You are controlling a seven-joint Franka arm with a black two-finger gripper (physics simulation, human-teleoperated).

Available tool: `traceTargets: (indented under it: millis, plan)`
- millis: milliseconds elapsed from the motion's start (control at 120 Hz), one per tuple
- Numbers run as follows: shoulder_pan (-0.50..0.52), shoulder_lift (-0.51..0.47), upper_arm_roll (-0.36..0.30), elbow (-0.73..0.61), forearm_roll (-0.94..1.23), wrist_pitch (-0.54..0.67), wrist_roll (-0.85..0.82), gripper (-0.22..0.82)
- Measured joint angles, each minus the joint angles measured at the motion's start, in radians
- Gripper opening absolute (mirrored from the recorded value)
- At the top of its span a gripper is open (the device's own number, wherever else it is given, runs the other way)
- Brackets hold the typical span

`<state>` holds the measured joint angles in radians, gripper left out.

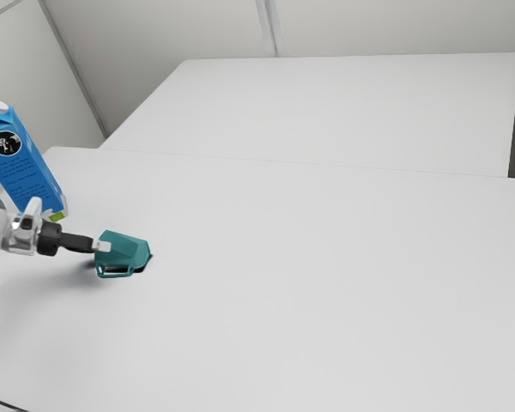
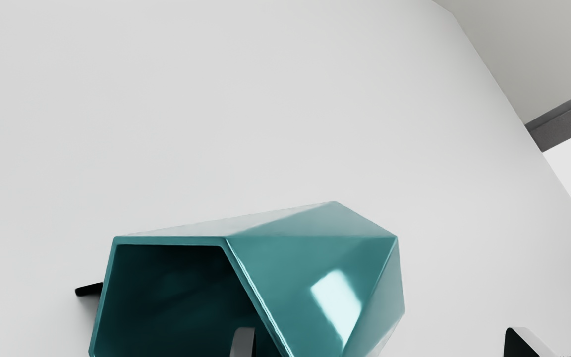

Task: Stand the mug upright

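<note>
Your gripper is set wide, its two fingertips well apart; the wrist view has one before the mouth of the teal mug, the other out past its wall. Exterior view, clock centred on the mug: mug on its side on the white table, handle at six, your gripper at nine, blue carton between ten and eleven. Carton label: round black emblem, pale figure; print too small to read.

Glossy teal faceted mug, lying on side, on white table.
</note>
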<state>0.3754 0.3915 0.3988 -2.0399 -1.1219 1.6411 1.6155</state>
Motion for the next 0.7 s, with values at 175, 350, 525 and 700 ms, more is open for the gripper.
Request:
traceTargets:
  millis: [175,350,525,700]
  plan:
    - [-0.004,-0.006,0.0,-0.015,-0.009,-0.004,0.021,0.25]
    - [-0.013,-0.021,0.0,-0.015,-0.019,-0.006,0.036,-0.03]
    - [-0.028,-0.034,0.0,-0.014,-0.04,-0.007,0.047,-0.12]
    - [-0.031,-0.045,0.0,-0.014,-0.061,-0.007,0.054,-0.15]
